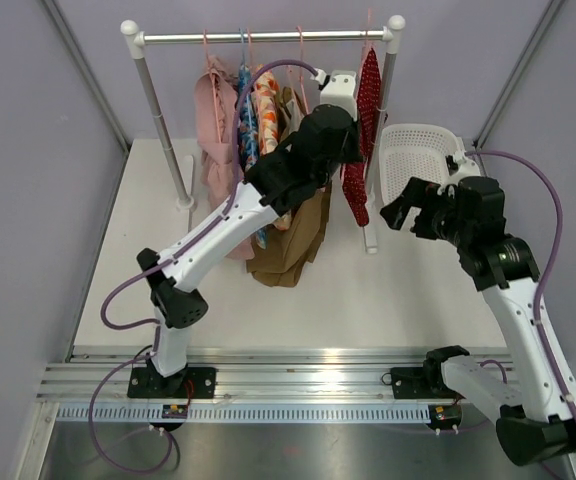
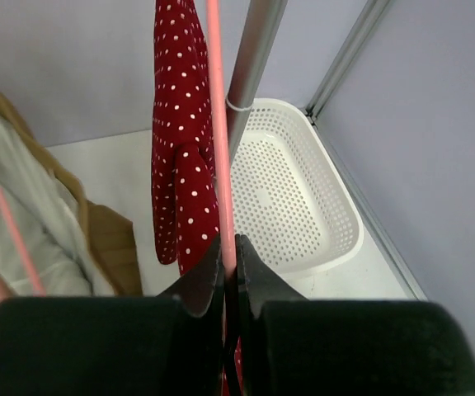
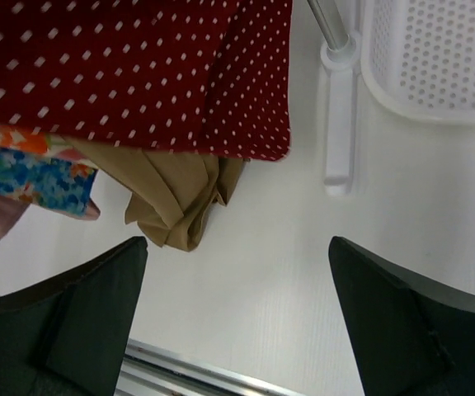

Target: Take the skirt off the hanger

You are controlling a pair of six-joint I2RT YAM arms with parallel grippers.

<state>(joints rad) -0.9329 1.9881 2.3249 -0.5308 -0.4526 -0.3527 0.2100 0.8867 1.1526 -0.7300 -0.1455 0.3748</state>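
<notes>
At the clothes rack (image 1: 268, 37)'s right end (beside its post) hangs the red dotted skirt (image 2: 180, 165). The left gripper (image 2: 229, 268) has its jaws pinched on the skirt's pink hanger (image 2: 218, 124). The right gripper (image 3: 237, 252), jaws wide and empty, hovers near that post.

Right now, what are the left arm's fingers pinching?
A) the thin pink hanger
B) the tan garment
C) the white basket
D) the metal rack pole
A: in the left wrist view the left gripper is closed on the pink hanger, which carries the red dotted skirt.
</notes>
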